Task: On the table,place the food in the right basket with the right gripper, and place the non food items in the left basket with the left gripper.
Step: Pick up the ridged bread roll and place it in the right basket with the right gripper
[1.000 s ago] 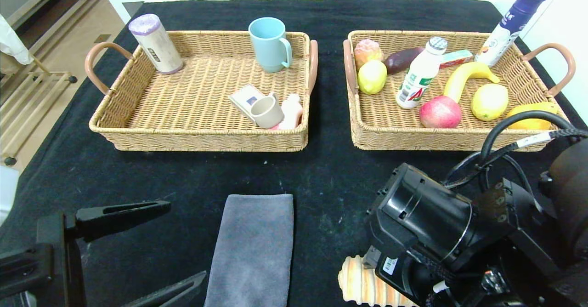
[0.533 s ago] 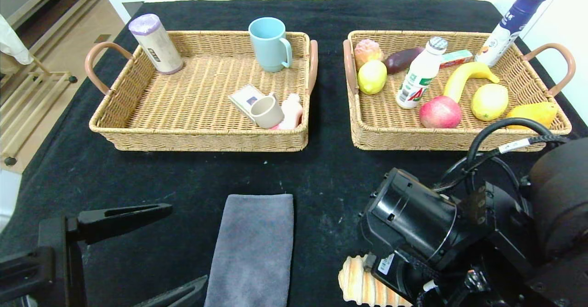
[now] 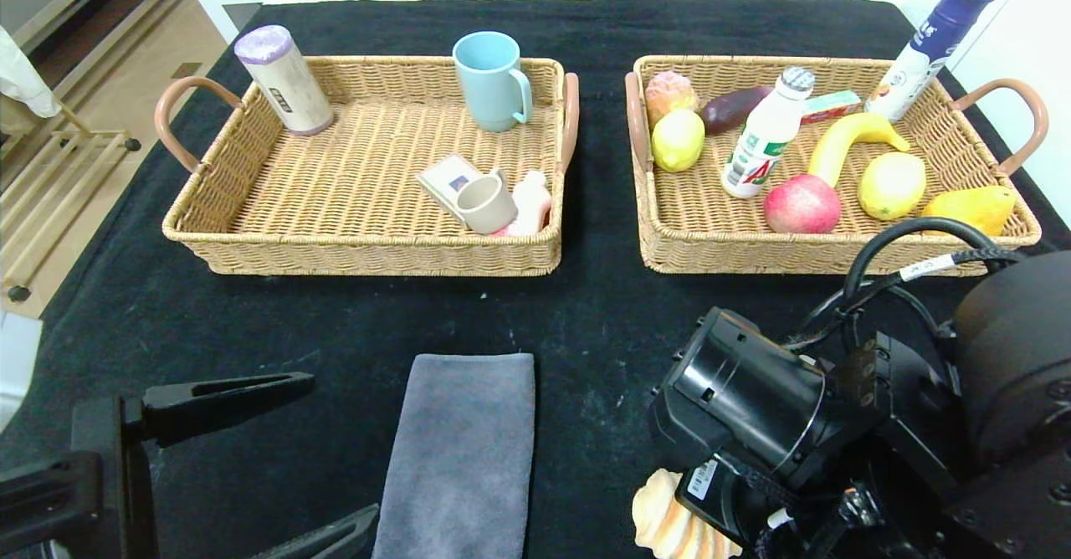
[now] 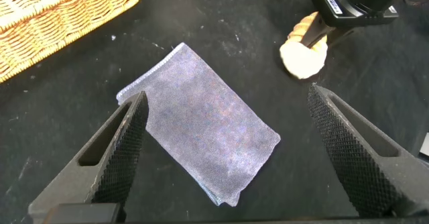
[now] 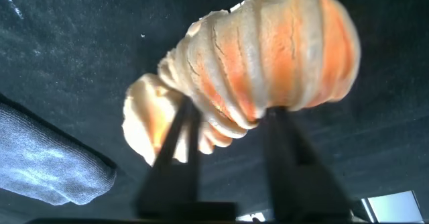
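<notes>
While the left gripper (image 3: 276, 458) is kept wide apart and empty at lower left beside the grey cloth (image 3: 460, 458), the ridged bread roll (image 5: 255, 70) is clamped by the right gripper (image 5: 228, 127) at lower right, below the right basket (image 3: 669, 249).

Right pincer (image 5: 228, 127) low at near table edge, fingers clamped, left pincer (image 4: 228, 150) spread wide, hovering

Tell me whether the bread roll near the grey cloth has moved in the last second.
Yes. The bread roll has shifted and turned away from the grey cloth, toward the robot's right, with the right gripper closing on it.
</notes>
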You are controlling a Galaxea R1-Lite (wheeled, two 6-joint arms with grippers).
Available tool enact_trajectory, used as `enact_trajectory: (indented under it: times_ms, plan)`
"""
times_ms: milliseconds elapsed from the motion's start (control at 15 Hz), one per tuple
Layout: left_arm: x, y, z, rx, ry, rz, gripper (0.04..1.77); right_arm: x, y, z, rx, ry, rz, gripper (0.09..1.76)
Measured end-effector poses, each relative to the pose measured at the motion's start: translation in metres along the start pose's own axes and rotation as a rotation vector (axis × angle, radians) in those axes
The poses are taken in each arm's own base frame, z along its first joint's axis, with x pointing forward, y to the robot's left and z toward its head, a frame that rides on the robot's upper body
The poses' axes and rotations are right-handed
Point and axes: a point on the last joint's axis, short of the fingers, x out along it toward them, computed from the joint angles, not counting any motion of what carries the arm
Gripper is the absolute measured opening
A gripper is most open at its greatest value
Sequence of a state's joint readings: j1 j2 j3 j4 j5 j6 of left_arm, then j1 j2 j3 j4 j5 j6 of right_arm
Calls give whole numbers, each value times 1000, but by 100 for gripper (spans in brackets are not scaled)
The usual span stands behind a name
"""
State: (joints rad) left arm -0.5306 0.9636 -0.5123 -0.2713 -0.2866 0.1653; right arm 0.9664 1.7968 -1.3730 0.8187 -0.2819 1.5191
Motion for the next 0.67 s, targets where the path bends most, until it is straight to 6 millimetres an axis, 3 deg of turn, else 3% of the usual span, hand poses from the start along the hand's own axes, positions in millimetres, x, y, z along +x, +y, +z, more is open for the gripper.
enact_trajectory:
  times_ms: [667]
  plan:
    - [0, 0, 0, 1, 0, 0, 172, 0, 0, -2, -12, -2, -3, 44]
